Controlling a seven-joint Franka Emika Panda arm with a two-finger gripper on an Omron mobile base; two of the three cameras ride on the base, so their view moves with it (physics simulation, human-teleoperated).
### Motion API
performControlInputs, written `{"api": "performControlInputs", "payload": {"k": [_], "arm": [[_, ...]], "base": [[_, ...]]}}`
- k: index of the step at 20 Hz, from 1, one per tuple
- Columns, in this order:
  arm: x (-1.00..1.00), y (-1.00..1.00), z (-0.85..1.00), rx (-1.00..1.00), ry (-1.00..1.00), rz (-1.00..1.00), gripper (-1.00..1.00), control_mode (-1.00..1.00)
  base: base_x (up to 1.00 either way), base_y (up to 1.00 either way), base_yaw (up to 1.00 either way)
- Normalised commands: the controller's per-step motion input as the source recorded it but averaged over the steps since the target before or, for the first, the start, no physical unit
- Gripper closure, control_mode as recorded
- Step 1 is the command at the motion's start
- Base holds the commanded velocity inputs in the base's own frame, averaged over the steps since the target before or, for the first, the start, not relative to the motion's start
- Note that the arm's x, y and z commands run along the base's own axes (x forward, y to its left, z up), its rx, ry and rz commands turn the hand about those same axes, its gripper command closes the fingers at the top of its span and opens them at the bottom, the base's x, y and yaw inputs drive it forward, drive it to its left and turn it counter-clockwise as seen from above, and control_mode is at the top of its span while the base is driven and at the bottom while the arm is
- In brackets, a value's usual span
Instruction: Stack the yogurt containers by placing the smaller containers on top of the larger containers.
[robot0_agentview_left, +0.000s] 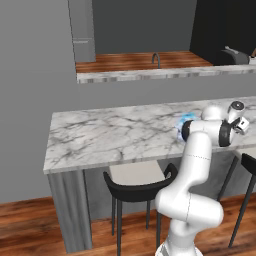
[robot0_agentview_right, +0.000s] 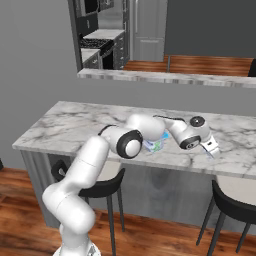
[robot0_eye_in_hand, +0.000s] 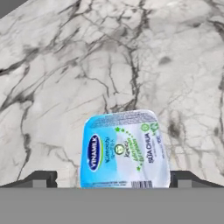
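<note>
Directly below the gripper (robot0_eye_in_hand: 113, 180): 1 yogurt container (robot0_eye_in_hand: 124, 150), lid up, sits between the spread fingertips (robot0_eye_in_hand: 40, 179), on the marble counter (robot0_eye_in_hand: 65, 65).

Arm bent at elbow, reaching right over counter; gripper (robot0_eye_in_hand: 112, 178) pointing down, fingers spread wide apart.

The arm (robot0_agentview_left: 192, 170) was glossy white, built of rounded tube-like links with dark grey rings at the joints. A small white gripper (robot0_agentview_right: 212, 148) capped it, with two small dark fingertips (robot0_eye_in_hand: 40, 179).
</note>
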Motion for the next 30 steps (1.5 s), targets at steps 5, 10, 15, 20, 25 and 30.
{"api": "performControlInputs", "payload": {"k": [5, 10, 15, 20, 25, 30], "arm": [[0.18, -0.27, -0.09, 0.00, 0.00, 0.00, -1.00, -1.00], [0.13, -0.30, -0.05, 0.00, 0.00, 0.00, -1.00, -1.00], [0.09, -0.16, 0.00, 0.00, 0.00, 0.00, 1.00, -1.00], [-0.36, 0.02, 0.48, 0.00, -0.08, -0.01, 1.00, -1.00], [-0.77, 0.14, 0.90, 0.00, -0.06, 0.00, 1.00, -1.00], [-0.78, 0.35, 0.44, -0.05, 0.00, -0.02, 1.00, -1.00]], "base": [[0.00, 0.00, 0.00], [0.00, 0.00, 0.00], [0.00, 0.00, 0.00], [0.00, 0.00, 0.00], [0.00, 0.00, 0.00], [0.00, 0.00, 0.00]]}}
